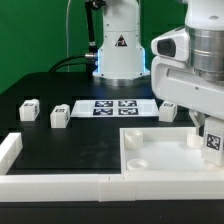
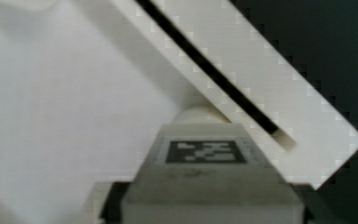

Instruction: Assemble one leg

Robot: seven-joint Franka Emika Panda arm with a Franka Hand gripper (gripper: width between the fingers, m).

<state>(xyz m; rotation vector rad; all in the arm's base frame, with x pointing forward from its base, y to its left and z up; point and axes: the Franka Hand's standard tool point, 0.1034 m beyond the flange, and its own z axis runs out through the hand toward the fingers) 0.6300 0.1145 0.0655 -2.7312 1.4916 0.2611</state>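
My gripper (image 1: 210,134) is shut on one leg (image 1: 213,143), a small white block with a black-and-white marker. It holds the leg over the corner of the white square panel (image 1: 160,158) at the exterior view's right. In the wrist view the leg (image 2: 206,150) sits between my jaws (image 2: 210,206), right by the panel's raised rim (image 2: 229,62), with the panel's flat inside (image 2: 60,110) beside it. I cannot tell whether the leg touches the panel. Three more legs (image 1: 30,109) (image 1: 60,117) (image 1: 167,113) stand on the black table.
The marker board (image 1: 112,107) lies behind the panel, before the robot base (image 1: 118,50). Long white bars (image 1: 55,183) (image 1: 9,150) frame the table's front and the exterior view's left. A green wall closes the back.
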